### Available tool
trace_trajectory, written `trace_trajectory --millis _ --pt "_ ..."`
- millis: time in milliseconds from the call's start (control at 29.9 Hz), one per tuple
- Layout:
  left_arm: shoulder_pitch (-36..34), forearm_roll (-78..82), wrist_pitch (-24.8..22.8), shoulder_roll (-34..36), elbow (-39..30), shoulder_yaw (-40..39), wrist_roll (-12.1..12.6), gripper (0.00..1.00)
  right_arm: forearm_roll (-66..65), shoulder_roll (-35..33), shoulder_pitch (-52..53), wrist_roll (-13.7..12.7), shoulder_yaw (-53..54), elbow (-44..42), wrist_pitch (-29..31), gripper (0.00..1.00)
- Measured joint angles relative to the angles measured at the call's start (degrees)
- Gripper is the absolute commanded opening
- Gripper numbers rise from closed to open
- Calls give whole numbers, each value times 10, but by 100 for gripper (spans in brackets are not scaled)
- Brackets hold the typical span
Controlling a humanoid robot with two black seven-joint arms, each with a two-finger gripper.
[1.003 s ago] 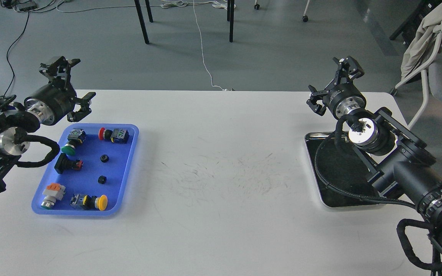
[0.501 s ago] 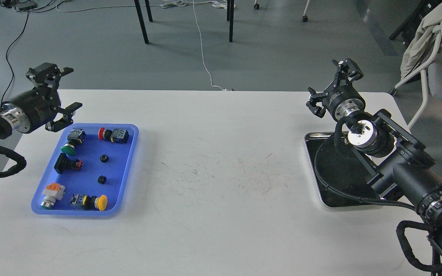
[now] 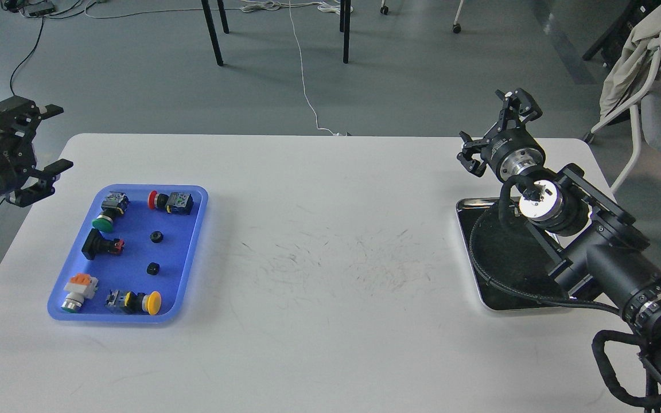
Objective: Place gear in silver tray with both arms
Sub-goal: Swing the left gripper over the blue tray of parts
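Your white table (image 3: pixel 330 298) fills most of the view. Your right arm (image 3: pixel 606 258) reaches in from the lower right and lies over the silver tray (image 3: pixel 482 292), which sits near the table's right edge; what shows of its dark bottom holds nothing. On the left side of the table, well apart from it, sits the blue tray (image 3: pixel 187 241), with push-button switches and two small black gear-like parts (image 3: pixel 156 236) (too small to tell for certain). Your right gripper (image 3: pixel 497 132) stands above the table's far right part, beyond the silver tray, fingers spread wide and gripping nothing. Your left gripper (image 3: pixel 35 140) hangs off the table's far left corner, beside the blue tray, its fingers also wide apart and bare.
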Motion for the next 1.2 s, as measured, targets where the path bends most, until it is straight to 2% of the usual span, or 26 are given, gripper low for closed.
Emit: trace_trajectory --millis 100,267,401,501,568,635,702,736,936,1204 --pt "-24 95 7 33 -39 -3 -3 99 0 -2 0 0 1 0 0 99" --pt "-38 191 22 43 -71 0 -3 98 0 -1 -1 0 0 0 0 99" --pt "-38 265 38 44 -82 1 -3 92 -1 0 -1 0 0 0 0 99" --pt "-35 351 50 43 -94 2 -2 91 -1 0 0 0 -1 0 0 99" --pt "-36 401 57 43 -103 2 2 85 -1 -1 0 0 -4 0 0 99" --pt "-38 426 60 43 -111 2 4 85 -1 -1 0 0 -10 0 0 99" --pt "-37 442 64 43 -120 2 4 96 -1 -1 0 0 -13 0 0 99" --pt "-36 449 66 43 -125 2 5 98 -1 -1 0 0 -14 0 0 99" --pt "-35 482 78 62 -141 3 -1 98 -1 -2 2 0 -15 -1 -1 99" --pt "-31 667 90 96 -240 3 -13 97 -1 0 2 0 -20 -2 -1 99"
